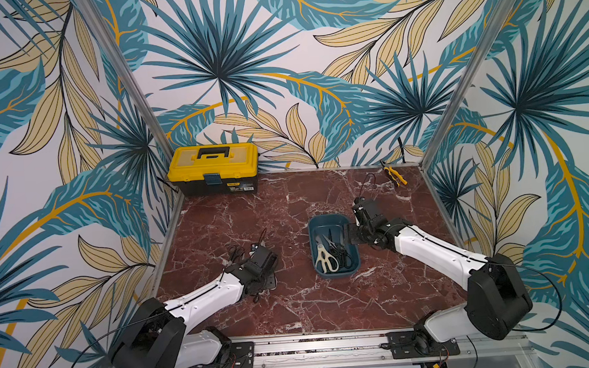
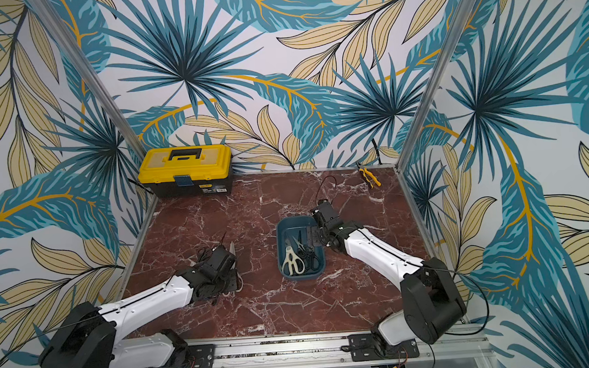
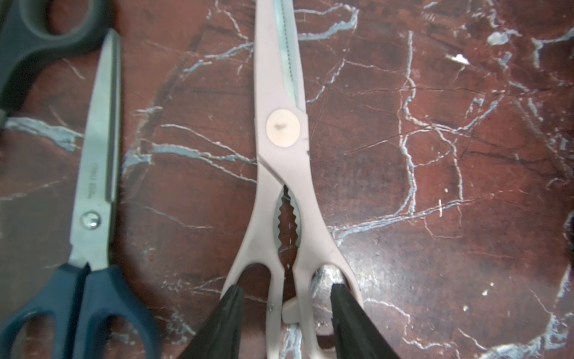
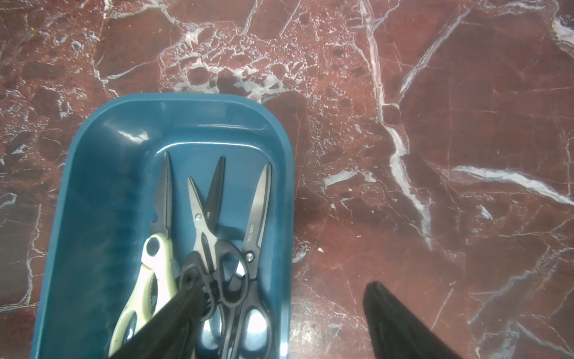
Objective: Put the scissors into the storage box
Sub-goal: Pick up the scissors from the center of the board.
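Pale pink scissors [image 3: 282, 130] lie flat on the marble. My left gripper [image 3: 285, 289] stands over their handles with a black fingertip [image 3: 233, 295] at each loop; the jaws are still apart and I cannot tell whether they touch. Beside them lie blue-handled scissors [image 3: 96, 155] and a black scissor handle [image 3: 37, 31]. The teal storage box [image 1: 330, 219] [image 4: 186, 99] holds cream shears [image 4: 155, 258] and three black-handled scissors [image 4: 214, 258]. My right gripper [image 4: 282, 285] is open and empty, astride the box's side wall. One of its fingers is over the black handles and the other over the table.
A yellow-and-black toolbox [image 1: 213, 168] stands at the back left corner. Small yellow-handled pliers [image 1: 394, 173] lie at the back right. Aluminium frame posts and rails edge the marble table [image 1: 287, 209].
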Tool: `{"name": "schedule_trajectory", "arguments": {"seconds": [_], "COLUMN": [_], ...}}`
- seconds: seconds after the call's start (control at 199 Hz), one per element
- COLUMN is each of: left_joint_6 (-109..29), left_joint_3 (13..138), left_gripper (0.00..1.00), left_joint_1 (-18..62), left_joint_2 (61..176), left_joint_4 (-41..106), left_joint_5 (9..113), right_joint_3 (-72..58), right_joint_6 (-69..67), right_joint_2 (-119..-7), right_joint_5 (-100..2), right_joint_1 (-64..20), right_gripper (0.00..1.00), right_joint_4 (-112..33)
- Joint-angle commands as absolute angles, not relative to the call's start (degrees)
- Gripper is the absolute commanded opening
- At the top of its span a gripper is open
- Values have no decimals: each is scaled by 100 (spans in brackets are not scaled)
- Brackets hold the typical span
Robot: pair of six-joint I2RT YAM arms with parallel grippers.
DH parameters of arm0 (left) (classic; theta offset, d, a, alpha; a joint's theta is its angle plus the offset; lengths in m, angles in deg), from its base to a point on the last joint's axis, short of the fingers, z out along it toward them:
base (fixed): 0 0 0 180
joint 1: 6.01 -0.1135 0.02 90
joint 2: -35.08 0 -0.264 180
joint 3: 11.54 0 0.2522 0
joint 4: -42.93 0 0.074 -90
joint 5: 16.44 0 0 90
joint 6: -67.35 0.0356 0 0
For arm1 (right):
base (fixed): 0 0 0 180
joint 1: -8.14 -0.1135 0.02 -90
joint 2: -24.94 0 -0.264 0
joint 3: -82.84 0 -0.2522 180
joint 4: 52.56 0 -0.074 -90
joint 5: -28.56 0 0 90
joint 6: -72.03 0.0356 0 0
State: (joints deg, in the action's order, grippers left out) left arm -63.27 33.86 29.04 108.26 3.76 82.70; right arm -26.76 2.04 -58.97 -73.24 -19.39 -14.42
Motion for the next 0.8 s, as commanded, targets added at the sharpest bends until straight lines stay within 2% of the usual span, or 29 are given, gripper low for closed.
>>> {"name": "schedule_trajectory", "arguments": {"seconds": [0.0,0.186,0.307,0.438,0.533,0.8], "left_joint_6": [-6182,-6174,-6176,-6101,-6003,-5798], "left_joint_3": [3443,3679,3727,3779,3855,4133], "left_gripper": [49,43,36,34,24,21], "left_joint_1": [2888,2935,2961,2958,2966,2976], "left_joint_2": [11222,11773,11731,11647,11683,11703], "left_joint_4": [465,482,397,377,372,214], "left_joint_5": [8225,8155,8296,8393,8404,8428], "right_joint_3": [-2559,-2435,-2407,-2356,-2291,-2283], "right_joint_6": [300,238,245,202,159,132], "right_joint_2": [-5983,-6088,-6101,-6183,-6257,-6242], "right_joint_5": [-7419,-7470,-7533,-7507,-7540,-7643], "right_joint_1": [-1982,-2003,-1999,-2001,-2003,-1999], "right_gripper": [86,86,86,86,86,86], "right_joint_4": [-1294,-1236,-1230,-1236,-1197,-1156]}}
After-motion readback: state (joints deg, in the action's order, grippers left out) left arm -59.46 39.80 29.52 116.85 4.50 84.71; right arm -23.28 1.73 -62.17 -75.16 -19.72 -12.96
